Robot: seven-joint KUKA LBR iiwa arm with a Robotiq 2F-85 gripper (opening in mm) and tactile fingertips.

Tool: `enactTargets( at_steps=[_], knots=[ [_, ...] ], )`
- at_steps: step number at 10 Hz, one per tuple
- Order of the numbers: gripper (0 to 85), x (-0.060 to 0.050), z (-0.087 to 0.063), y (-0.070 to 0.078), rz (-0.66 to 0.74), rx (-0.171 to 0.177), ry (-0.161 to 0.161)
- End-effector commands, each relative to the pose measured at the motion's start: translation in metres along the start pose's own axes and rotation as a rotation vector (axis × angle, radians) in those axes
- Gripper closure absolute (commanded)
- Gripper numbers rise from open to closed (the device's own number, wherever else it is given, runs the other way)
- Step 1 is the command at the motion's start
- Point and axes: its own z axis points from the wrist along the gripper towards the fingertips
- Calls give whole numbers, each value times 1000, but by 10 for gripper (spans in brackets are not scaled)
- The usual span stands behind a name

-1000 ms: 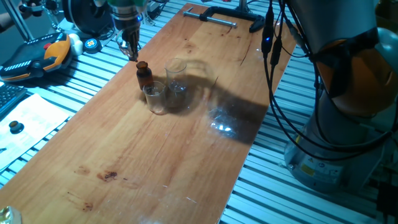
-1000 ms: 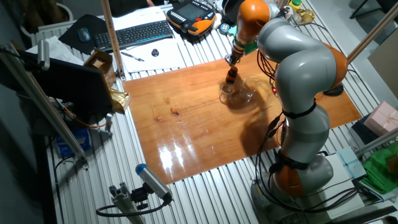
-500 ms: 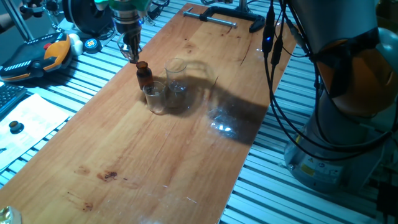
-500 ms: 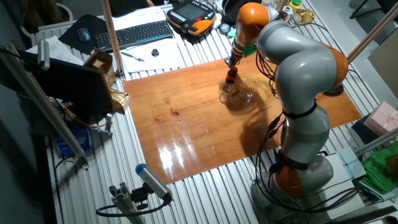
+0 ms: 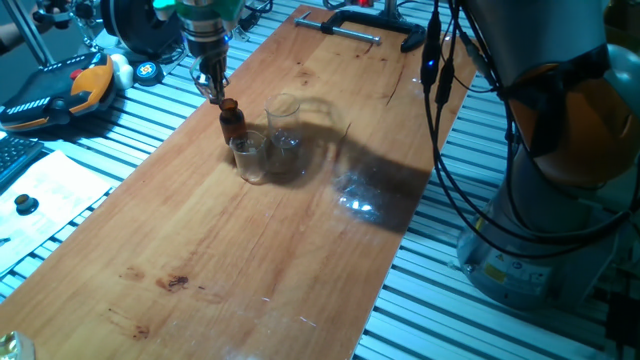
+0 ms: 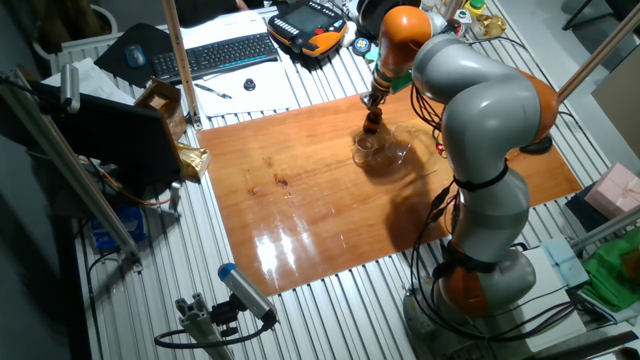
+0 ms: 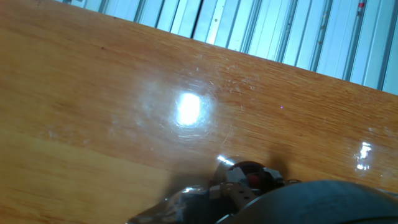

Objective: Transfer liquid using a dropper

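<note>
Compared with a second ago, the hand (image 5: 213, 88) has edged slightly toward the amber bottle (image 5: 232, 123), so its fingertips now sit just above and beside the bottle's mouth. Everything else on the desk (image 5: 300, 230) lies as it did.

No dropper can be made out with certainty in either fixed view; it is too thin to pick out. In the hand view a small red spot shows inside a dark round opening (image 7: 252, 177), which may be its bulb, but that is a guess. Whether the hand is closed on anything I cannot tell: its fingers look close together, yet the gap is too small to read.

Just beside the bottle stands a small glass cup (image 5: 249, 157), touching or nearly so, with a larger glass cup (image 5: 285, 135) next to it.

By my judgement the task is early: the hand is working at the bottle, and no transfer into a cup is visible.
</note>
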Motion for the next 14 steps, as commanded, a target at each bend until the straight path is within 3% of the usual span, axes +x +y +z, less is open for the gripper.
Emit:
enactTargets(
  at_steps=[1,14],
  knots=[
    [620,0,0,0,-1,1,1],
    [587,1,7,1,-13,21,3]
  ],
)
